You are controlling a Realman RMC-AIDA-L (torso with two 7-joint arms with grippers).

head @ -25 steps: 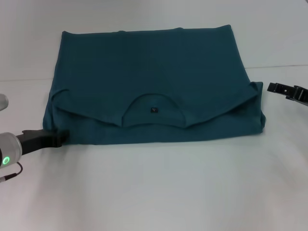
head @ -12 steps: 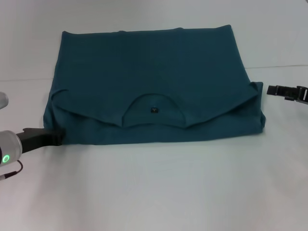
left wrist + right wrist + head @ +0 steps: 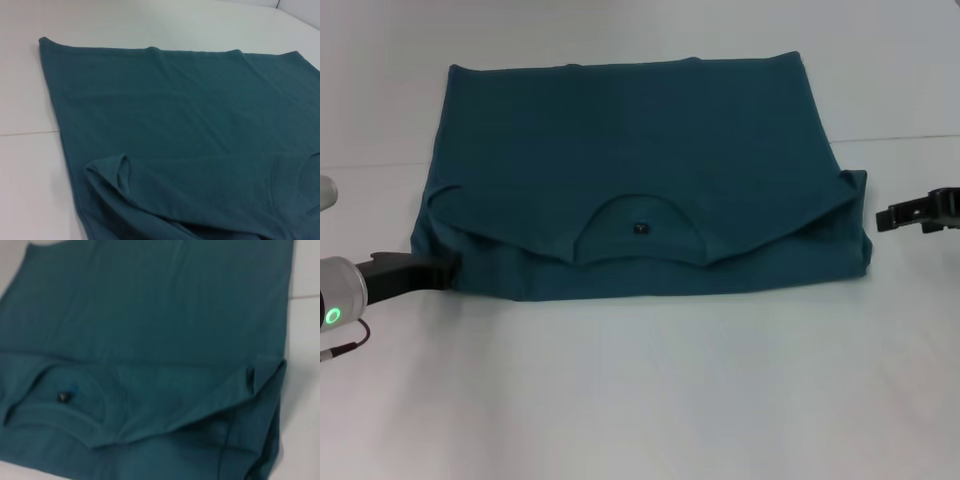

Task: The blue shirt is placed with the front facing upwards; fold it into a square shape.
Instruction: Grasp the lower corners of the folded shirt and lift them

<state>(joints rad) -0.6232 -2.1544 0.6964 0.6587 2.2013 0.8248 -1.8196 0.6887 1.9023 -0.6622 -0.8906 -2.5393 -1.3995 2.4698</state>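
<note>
One blue shirt (image 3: 640,170) folded, two end effectors, left end effector (image 3: 438,272) touching, right end effector (image 3: 895,215) apart

One shirt (image 3: 640,170) lies on one tabletop (image 3: 650,390). It shows one collar (image 3: 640,232) with one small dark label (image 3: 641,228). Two grippers are in view: the left gripper (image 3: 442,272) and the right gripper (image 3: 892,216).

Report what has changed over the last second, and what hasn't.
The right gripper moved beside the blue shirt's right edge, not touching it. The left gripper shifted slightly at the shirt's near-left corner. The shirt lies as before, collar folded over toward the robot, on the white table.
</note>
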